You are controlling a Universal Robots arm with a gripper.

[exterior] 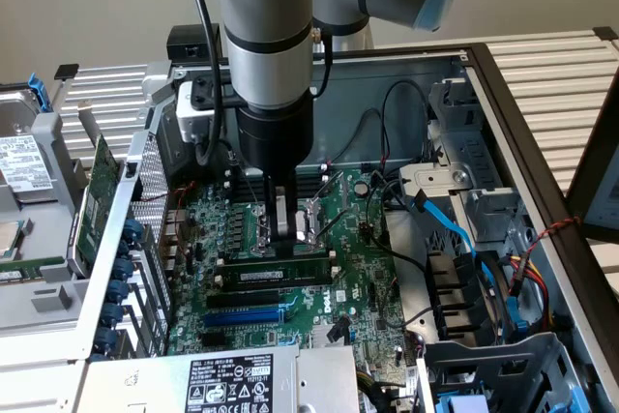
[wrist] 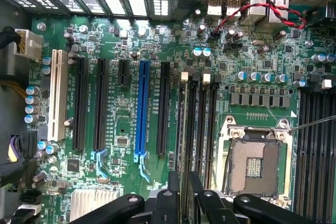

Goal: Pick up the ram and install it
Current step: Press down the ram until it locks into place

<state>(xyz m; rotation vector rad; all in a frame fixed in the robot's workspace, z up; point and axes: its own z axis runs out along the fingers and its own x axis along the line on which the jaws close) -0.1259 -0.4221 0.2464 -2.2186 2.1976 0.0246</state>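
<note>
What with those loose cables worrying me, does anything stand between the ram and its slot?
Nothing visible does. The ram stands upright at the black memory slots, the open hand just above it; the loose cables lie apart, toward the exterior view's right.

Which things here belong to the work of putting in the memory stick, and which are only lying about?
Part of the job:
- memory stick, standing at the memory slots on the motherboard
- gripper, right above the stick

Only lying about:
- hard drive, outside the case
- green card by the case wall
- blue cable
- power supply
</note>
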